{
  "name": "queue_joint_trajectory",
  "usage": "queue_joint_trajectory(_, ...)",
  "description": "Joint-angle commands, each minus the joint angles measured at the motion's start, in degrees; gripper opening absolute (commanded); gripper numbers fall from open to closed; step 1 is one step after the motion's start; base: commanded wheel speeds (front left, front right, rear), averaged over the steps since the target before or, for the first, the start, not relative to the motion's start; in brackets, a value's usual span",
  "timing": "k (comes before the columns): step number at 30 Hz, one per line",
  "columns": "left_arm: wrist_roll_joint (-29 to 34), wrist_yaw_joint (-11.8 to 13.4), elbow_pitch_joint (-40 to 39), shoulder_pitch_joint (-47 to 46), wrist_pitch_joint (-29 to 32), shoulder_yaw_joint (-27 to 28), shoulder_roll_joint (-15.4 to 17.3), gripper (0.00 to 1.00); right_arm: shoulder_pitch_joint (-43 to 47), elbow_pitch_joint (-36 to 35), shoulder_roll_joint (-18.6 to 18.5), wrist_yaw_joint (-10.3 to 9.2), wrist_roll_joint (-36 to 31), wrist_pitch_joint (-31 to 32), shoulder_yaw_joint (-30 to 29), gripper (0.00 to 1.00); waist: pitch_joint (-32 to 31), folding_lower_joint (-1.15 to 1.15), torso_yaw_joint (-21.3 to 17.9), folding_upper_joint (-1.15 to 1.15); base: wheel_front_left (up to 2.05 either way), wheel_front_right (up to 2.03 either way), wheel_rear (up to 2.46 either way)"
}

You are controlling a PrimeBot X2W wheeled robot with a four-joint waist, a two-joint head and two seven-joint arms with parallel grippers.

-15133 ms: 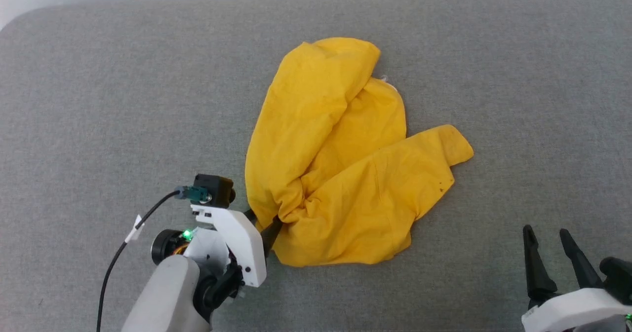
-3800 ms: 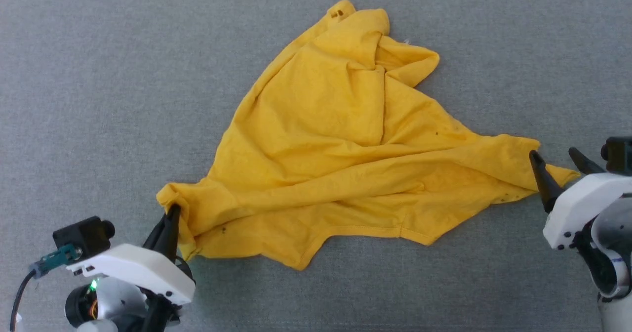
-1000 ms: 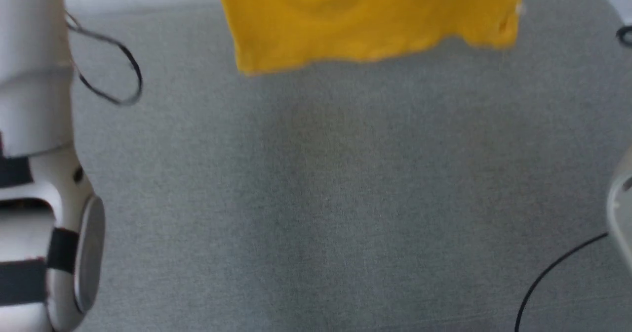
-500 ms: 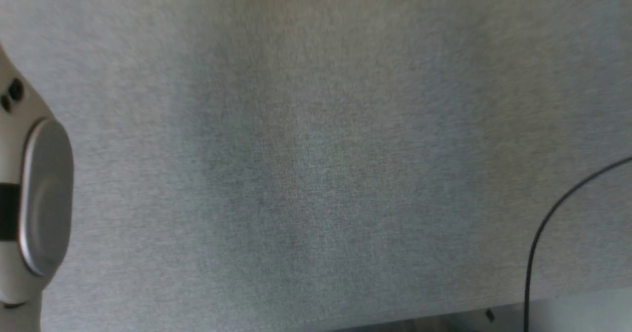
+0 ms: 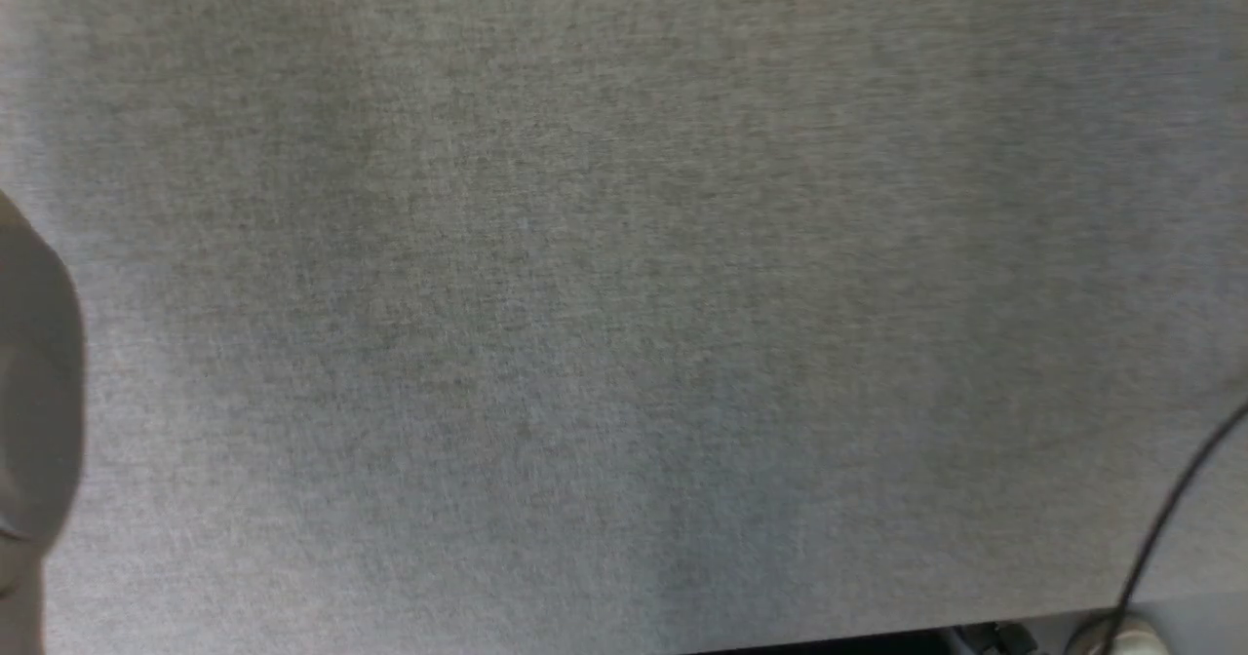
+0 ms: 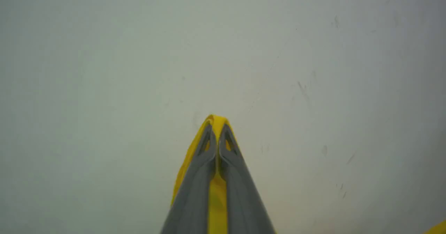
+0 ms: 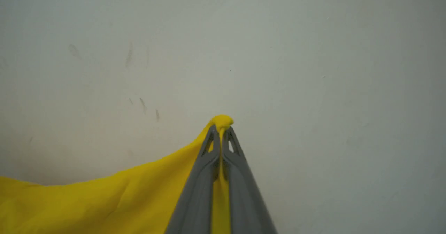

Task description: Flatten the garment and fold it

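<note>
Between the fingers of the left gripper [image 6: 217, 129] a pinch of the shirt [image 6: 216, 195] is clamped, jaws fully closed, with a yellow tuft poking just past the tips. Same story at the right gripper [image 7: 220, 130]: jaws shut tight on a corner, cloth fanning away to one side of it. Both are raised against a pale wall [image 6: 104, 53], so the shirt is judged to be hung between them, above the grey bench [image 5: 624, 294]. Now for the lay-down: the grippers should be held level and well apart so the top edge is taut, then lowered together. The hem should be set down first, and nothing released until the cloth is flat.
</note>
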Motion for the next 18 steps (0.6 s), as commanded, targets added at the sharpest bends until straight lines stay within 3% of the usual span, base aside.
queue_joint_trajectory(1,-1.66,-1.12,-1.34,3.33,1.01,0.27,0.52,0.0,2.77,-0.09,-1.27,-0.06,2.48,-0.66,2.14,0.0,2.59,-0.01,1.72,0.0,0.0,0.0,0.0)
queue_joint_trajectory(10,-9.59,-1.7,-15.93,21.12,10.71,2.56,0.96,0.0,16.97,-9.16,-6.96,-0.06,18.3,3.19,11.46,0.0,-0.09,-0.01,2.49,0.0,0.0,0.0,0.0)
queue_joint_trajectory(18,-10.48,2.59,-28.29,42.26,17.48,3.13,0.54,0.0,36.7,-22.81,-10.88,-0.06,27.58,9.23,11.06,0.0,-4.21,-0.01,2.67,0.0,0.0,0.0,0.0)
